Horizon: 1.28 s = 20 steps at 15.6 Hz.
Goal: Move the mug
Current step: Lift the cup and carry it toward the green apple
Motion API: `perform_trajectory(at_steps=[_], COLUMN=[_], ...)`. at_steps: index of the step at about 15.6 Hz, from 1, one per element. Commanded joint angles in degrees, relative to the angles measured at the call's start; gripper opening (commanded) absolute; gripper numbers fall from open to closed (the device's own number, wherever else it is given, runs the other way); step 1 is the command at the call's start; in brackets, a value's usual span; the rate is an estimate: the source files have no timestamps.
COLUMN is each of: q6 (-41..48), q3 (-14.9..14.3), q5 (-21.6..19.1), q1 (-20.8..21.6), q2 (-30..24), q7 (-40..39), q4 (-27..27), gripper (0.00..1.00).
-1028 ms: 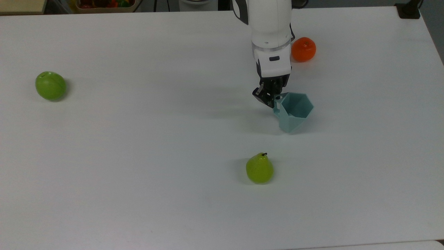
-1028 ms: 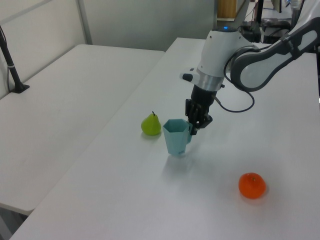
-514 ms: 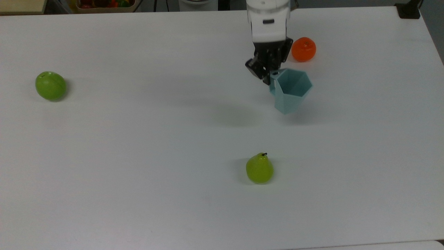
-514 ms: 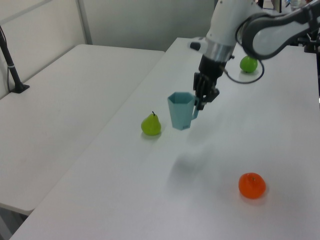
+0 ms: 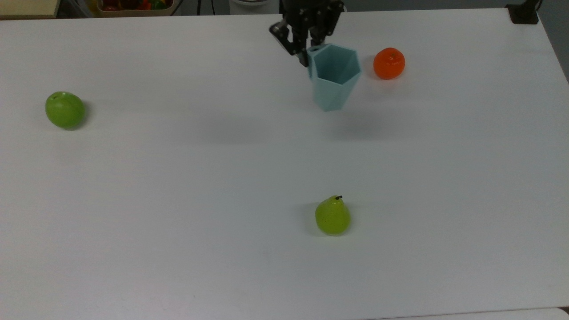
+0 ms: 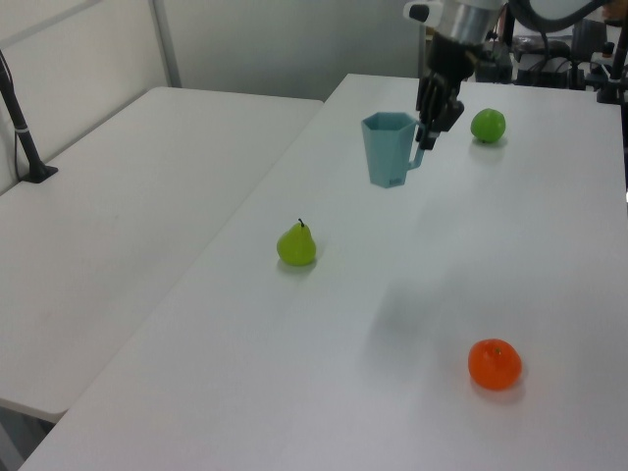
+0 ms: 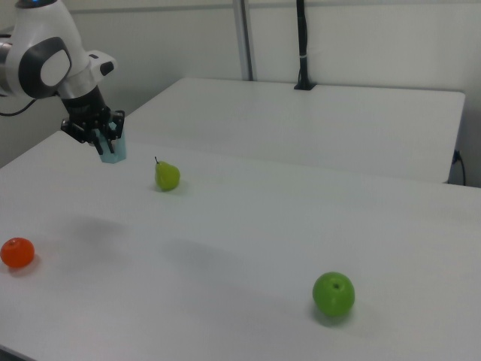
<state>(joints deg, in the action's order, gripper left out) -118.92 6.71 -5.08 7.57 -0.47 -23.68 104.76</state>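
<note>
Mug (image 5: 332,79) of pale blue-grey plastic hangs clear of the white bench (image 5: 178,178), upright, its faint shadow lying on the surface below and apart from it. Its walls are flat facets tapering to a narrow base, and the open rim is hexagonal. The black pincer (image 5: 306,46) is clenched on the small side handle, at the mug's left in the top view; in the left view the pincer (image 6: 430,118) grips the handle on the mug's (image 6: 389,148) right. In the right view the pincer (image 7: 105,139) covers most of the mug (image 7: 114,156), leaving a sliver of blue below the fingers, and the handle's shape cannot be made out.

A smooth, round orange (image 5: 389,63) sits near the mug on the top view's right. A glossy green pear (image 5: 332,216) with a dark stem stands well apart, lower in the top view. A green apple (image 5: 65,109) rests far off at the top view's left. The arm is cut off by the top view's upper edge.
</note>
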Motion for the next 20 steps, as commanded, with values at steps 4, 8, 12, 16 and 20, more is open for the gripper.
perform_trajectory(at_steps=[4, 8, 12, 16, 20], q6=[9.1, 8.7, 8.3, 3.3, -5.3], q3=[-6.8, -12.5, -17.9, -19.1, -19.1], q5=[-1.0, -0.8, 0.0, 1.8, 5.9], q1=[0.3, -0.2, -0.7, -1.1, -1.5], q2=[-7.2, -8.0, -7.5, -7.5, -6.0], q7=[0.7, 0.6, -0.3, -0.4, 0.2], q4=[3.5, 7.6, 9.5, 15.8, 22.8], gripper=[0.00, 0.00, 0.00, 0.00, 0.00])
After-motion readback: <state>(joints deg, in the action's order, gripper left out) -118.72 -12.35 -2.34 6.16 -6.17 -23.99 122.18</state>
